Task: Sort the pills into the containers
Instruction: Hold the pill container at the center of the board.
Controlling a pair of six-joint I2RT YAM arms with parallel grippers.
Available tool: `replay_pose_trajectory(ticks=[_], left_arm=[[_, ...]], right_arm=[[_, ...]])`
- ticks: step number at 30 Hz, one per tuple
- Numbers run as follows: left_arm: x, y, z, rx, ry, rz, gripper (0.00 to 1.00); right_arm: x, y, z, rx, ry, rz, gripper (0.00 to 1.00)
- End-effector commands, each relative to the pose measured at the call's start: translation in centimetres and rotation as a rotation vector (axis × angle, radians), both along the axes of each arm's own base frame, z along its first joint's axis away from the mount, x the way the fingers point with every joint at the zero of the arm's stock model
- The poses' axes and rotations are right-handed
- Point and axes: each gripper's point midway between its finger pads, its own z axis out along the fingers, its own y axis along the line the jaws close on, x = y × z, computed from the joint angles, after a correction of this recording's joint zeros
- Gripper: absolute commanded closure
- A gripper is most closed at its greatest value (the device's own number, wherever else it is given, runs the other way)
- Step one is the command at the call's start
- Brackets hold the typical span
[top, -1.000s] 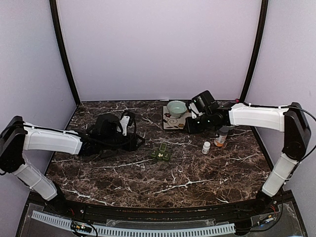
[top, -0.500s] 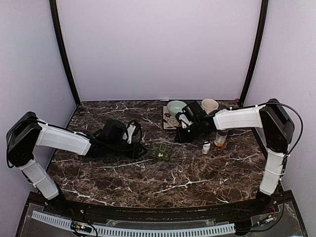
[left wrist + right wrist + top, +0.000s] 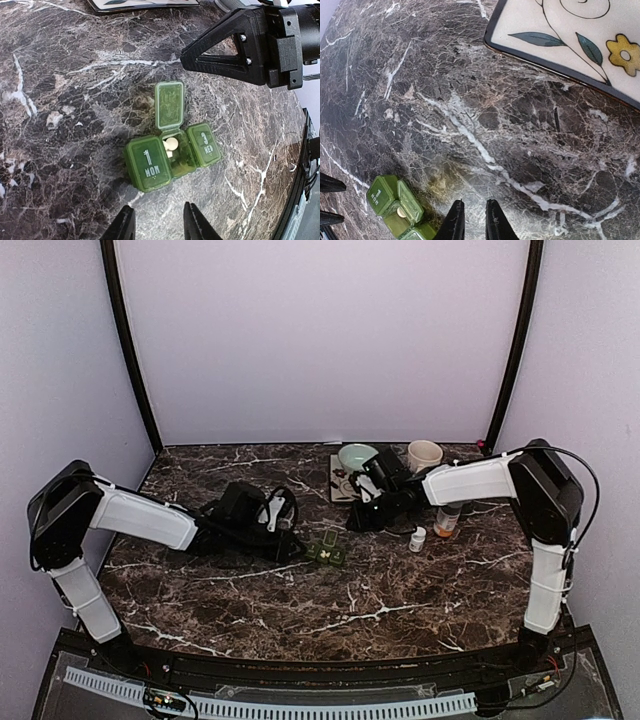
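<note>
I am aiming the left hand, narrow and empty, at the open middle compartment of the pill box (image 3: 170, 150) at mid-frame, where one pill (image 3: 171, 144) is lying, with the right hand hovering nearly pinched just above, a pill between its tips or not I cannot tell.

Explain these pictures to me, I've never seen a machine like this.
These are two robot arms bolted at the near edge of a marble table. The wide picture looks down from above and behind them. The other two come from a camera on each wrist, so each shows its own arm's dark prongs at the bottom. The left gripper and the right gripper both hover near a small green pill box, its middle lid open with a pale pill inside. Farther back are a flowered tray, a bowl, a cup, an amber bottle and a small white bottle. The left gripper stands slightly open and the right one nearly shut, holding nothing visible.
</note>
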Motion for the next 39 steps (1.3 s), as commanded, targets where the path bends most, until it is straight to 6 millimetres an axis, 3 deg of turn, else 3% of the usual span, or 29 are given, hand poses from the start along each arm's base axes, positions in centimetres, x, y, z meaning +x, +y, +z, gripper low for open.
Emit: replay_pose_trajectory(ticks=[1, 23, 31, 39], left_arm=[[0.2, -0.5, 0.1, 0.004, 0.017, -0.018, 0.66], [0.5, -1.0, -2.1, 0.064, 0.071, -0.046, 0.67], [0.3, -1.2, -2.7, 0.079, 0.089, -0.061, 0.78], [0.1, -0.9, -3.1, 0.093, 0.103, -0.061, 0.80]], right_arm=[[0.6, 1.6, 0.7, 0.049, -0.021, 0.024, 0.83], [0.2, 2.8, -0.7, 0.082, 0.015, 0.076, 0.84], [0.0, 2.9, -0.9, 0.087, 0.022, 0.084, 0.84], [0.0, 3.1, -1.0, 0.093, 0.025, 0.090, 0.84]])
